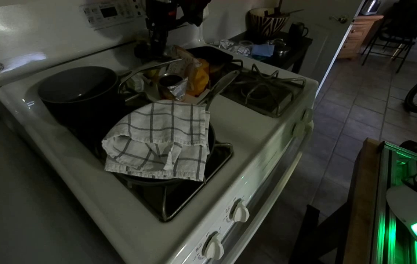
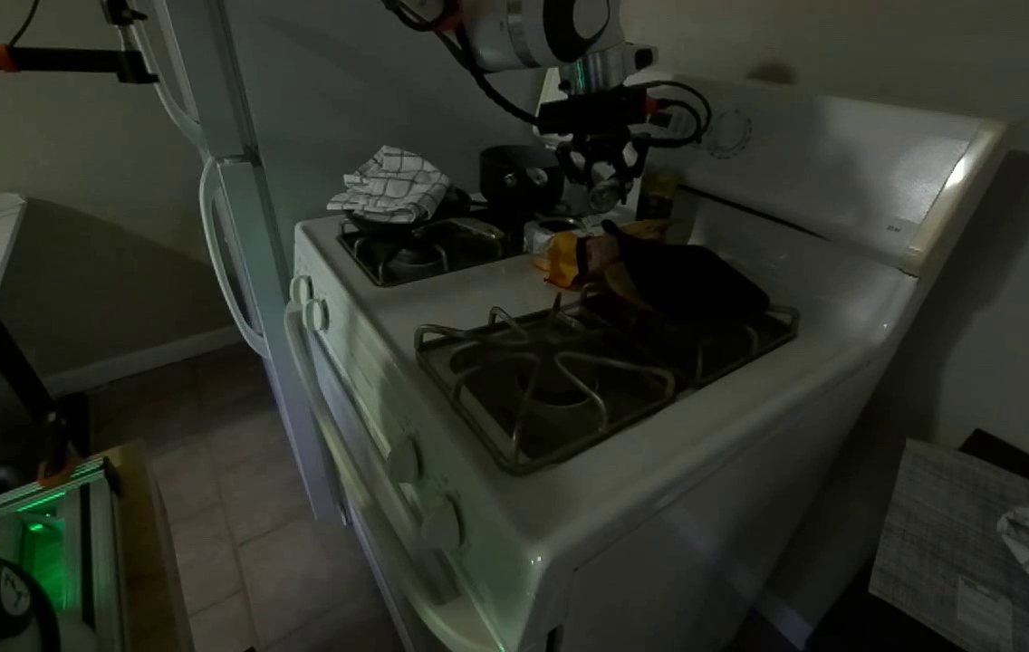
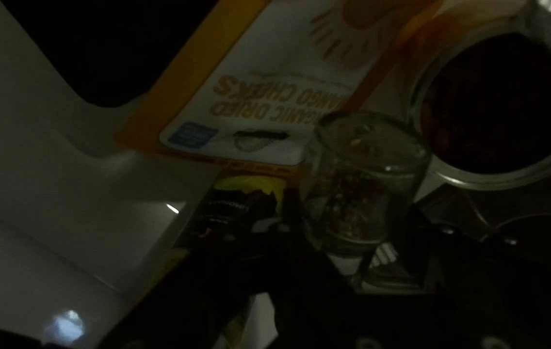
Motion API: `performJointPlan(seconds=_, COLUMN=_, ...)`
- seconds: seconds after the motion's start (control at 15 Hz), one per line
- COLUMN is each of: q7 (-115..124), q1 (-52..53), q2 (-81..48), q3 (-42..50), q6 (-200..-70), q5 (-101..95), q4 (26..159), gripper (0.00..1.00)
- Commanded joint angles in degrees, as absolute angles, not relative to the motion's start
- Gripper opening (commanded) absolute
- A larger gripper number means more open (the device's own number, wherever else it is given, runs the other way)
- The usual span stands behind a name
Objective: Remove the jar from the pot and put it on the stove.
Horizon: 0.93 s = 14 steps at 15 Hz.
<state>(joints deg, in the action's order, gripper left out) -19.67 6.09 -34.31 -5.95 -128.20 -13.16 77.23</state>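
Observation:
A small clear glass jar point(image 3: 363, 189) with reddish bits inside sits between my fingers in the wrist view. My gripper point(image 3: 350, 215) is shut on it. An exterior view shows the gripper point(image 2: 603, 172) pointing down, with the jar point(image 2: 605, 196) at its tips above the clutter at the middle back of the stove point(image 2: 478, 299). In an exterior view the gripper point(image 1: 157, 46) is dark and the jar cannot be made out. The dark pot point(image 1: 80, 106) stands on the stove point(image 1: 241, 121) beside the control panel. It also shows in an exterior view point(image 2: 514, 181); its inner bottom is hidden.
A checked towel point(image 1: 164, 128) covers a pan on a front burner. An orange mango packet point(image 3: 275, 92), an open jar of dark contents point(image 3: 498, 106) and a yellow-black packet point(image 3: 232, 203) lie below the gripper. A black pan point(image 2: 687, 276) lies on a back burner. Pan handles point(image 1: 223, 86) stick up.

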Motion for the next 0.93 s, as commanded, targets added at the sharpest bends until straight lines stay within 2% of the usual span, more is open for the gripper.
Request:
performJointPlan(seconds=0.0, q7=-22.34, q1=6.20, q2=-34.32, q3=-5.23, q6=-129.25, q5=-14.46, q4=79.30, gripper=0.22)
performJointPlan(seconds=0.87, q7=-12.99, q1=10.50, q2=-41.17, q3=-1.75, q6=-125.15, q5=-16.65, q4=72.57, gripper=0.22)
